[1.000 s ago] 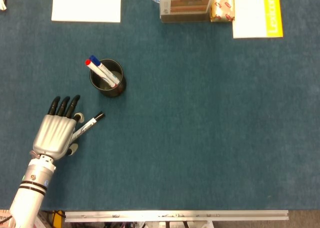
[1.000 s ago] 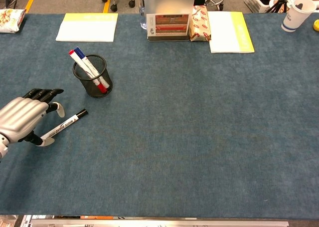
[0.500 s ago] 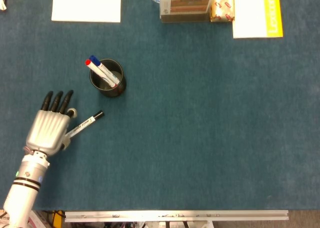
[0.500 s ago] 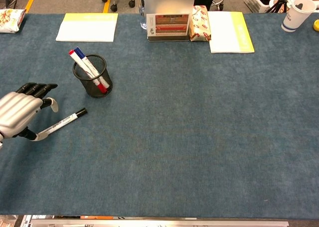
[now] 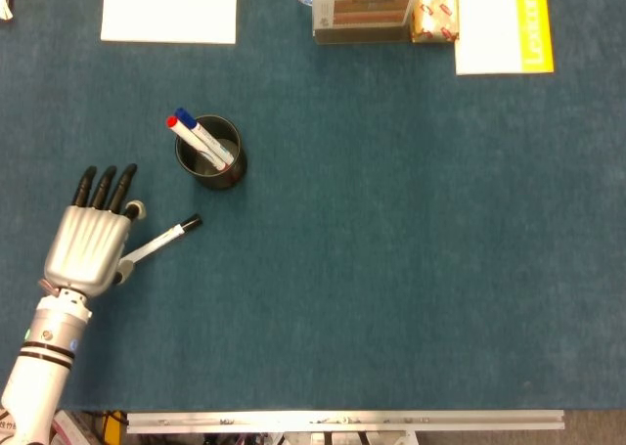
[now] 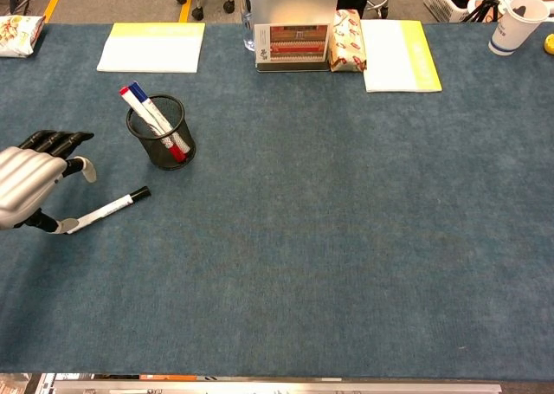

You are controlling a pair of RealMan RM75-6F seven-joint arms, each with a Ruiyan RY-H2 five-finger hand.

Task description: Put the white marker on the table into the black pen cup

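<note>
- The left hand (image 5: pixel 88 244) is seen at the left edge of the table (image 5: pixel 411 269), knuckles up, its fingers (image 6: pixel 54 139) held together and reaching toward the far side.
- The rear end of the marker (image 5: pixel 156 243) is met by the thumb side of that hand; whether it is pinched or only touched cannot be told.
- The marker (image 6: pixel 102 211) is seen low over the cloth, its black cap pointing toward the cup (image 5: pixel 209 153); whether it rests on the table cannot be told.
- The black mesh cup (image 6: pixel 161 132) is found standing upright, just beyond the cap and apart from it.
- Two pens (image 5: pixel 201 137), one red-capped and one blue-capped, are held in the cup, leaning left.
- A yellow-edged pad (image 6: pixel 152 47) is placed at the far edge, well beyond the cup.
- The right hand is shown in neither view.
</note>
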